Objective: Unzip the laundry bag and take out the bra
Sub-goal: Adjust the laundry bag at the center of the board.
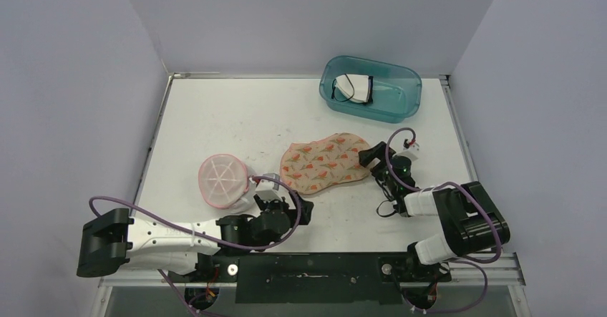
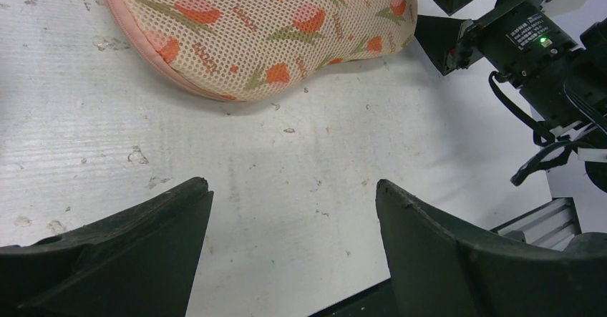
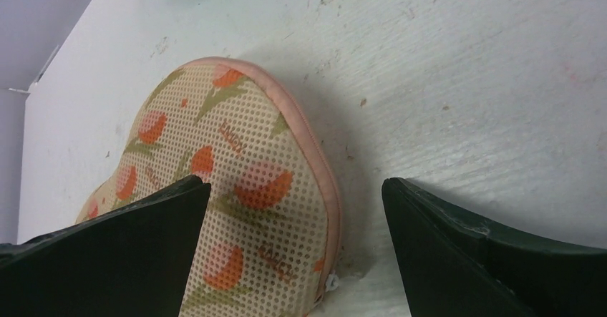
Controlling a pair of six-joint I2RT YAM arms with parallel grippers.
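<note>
The laundry bag (image 1: 326, 163) is a flat mesh pouch with orange tulips and a pink rim, lying mid-table. My right gripper (image 1: 368, 155) is open at the bag's right end. In the right wrist view the bag's end (image 3: 243, 188) and pink zipped edge lie between the wide fingers (image 3: 295, 181). A small white zipper pull (image 3: 331, 283) shows at the rim. My left gripper (image 1: 305, 208) is open near the bag's front-left end, over bare table (image 2: 292, 184), with the bag (image 2: 265, 23) ahead of it. The bra is hidden.
A round white mesh dome with a pink rim (image 1: 222, 179) sits left of the bag, beside the left arm. A teal bin (image 1: 401, 99) at the back right holds a white item with black trim (image 1: 354, 88). Grey walls enclose the table.
</note>
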